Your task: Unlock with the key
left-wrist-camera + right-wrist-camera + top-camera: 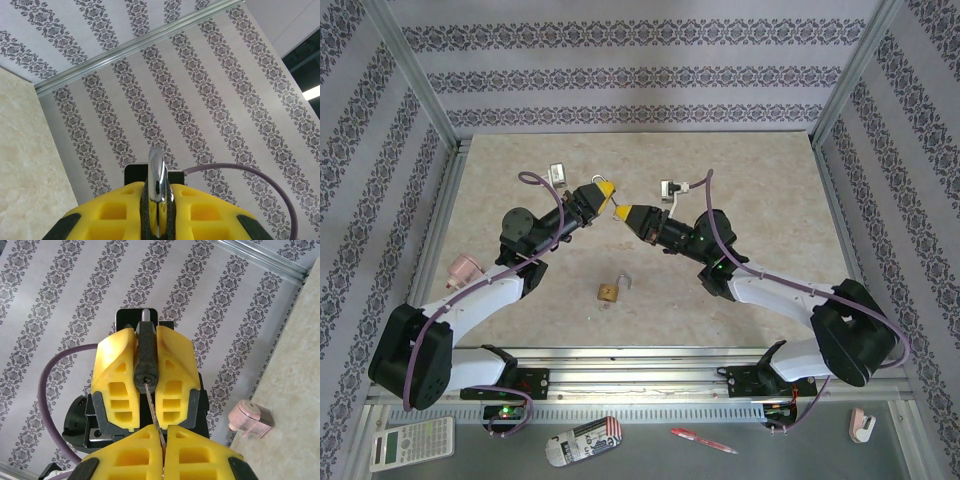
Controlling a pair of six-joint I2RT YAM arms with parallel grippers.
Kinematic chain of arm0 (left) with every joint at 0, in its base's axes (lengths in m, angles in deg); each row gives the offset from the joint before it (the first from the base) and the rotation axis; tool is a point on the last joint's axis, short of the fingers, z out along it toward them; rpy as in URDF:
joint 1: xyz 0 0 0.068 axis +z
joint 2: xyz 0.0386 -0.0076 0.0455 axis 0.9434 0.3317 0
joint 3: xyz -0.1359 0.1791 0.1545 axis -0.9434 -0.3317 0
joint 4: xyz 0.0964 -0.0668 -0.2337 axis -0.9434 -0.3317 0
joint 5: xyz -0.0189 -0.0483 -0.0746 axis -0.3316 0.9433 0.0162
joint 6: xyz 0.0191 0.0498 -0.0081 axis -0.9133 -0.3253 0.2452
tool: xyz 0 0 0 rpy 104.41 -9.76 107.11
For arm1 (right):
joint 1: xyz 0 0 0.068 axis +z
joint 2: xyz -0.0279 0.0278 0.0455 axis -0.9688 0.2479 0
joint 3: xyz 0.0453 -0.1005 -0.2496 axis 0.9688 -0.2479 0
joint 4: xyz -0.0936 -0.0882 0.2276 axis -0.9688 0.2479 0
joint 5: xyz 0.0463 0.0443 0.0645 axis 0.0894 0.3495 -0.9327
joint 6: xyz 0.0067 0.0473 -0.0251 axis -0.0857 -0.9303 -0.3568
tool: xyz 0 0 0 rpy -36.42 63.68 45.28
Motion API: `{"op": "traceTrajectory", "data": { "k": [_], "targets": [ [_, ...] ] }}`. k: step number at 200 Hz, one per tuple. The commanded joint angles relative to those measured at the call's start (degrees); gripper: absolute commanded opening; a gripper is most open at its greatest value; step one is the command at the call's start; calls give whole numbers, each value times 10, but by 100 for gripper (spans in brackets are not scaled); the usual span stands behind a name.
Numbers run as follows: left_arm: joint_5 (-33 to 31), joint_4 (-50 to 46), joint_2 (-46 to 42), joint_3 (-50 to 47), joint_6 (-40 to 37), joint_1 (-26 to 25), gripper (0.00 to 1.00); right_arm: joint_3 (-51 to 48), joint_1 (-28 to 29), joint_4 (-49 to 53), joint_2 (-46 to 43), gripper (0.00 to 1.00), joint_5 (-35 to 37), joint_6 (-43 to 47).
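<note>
**Both arms raised above the table (780, 220), grippers meeting tip to tip.**

- **Left gripper (606, 190):** yellow fingers drawn together, clamped on a black padlock. The held padlock's silvery shackle stands out just beyond the pads in the left wrist view.
- **Right gripper (163, 439):** fingers closed flush against each other, directly facing the left gripper's tips. The thin blade runs from the black padlock into the seam between the right fingertips. It appears pinched there, though the contact itself is hidden inside the seam.
- **Key:** spans the short gap between the two grippers, off the table.
- **Brass padlock (611, 291):** lies on the table below both grippers, on the side toward the arm bases and well apart from them. Its silver shackle stands up from the body.
- **Pink object (466, 267):** on the table beside the left forearm, to the left gripper's left.
</note>
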Motion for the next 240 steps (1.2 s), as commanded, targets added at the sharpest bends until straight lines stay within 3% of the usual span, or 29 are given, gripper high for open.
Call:
{"op": "traceTrajectory", "data": {
  "k": [1,133,165,205,240],
  "targets": [
    [7,32,-10,-4,-13,1,0,3,5,-52,10,0,-9,-13],
    [29,57,2,-14,-12,-2,0,18,7,-95,53,0,-17,-37],
    [47,-7,-16,-9,-64,-5,0,20,7,-96,56,0,-18,-45],
    [49,-223,-78,16,-216,-9,0,18,7,-79,42,0,-12,-41],
    [43,-215,-85,6,-206,-12,0,25,10,-92,56,0,-17,-40]
  ]
}}
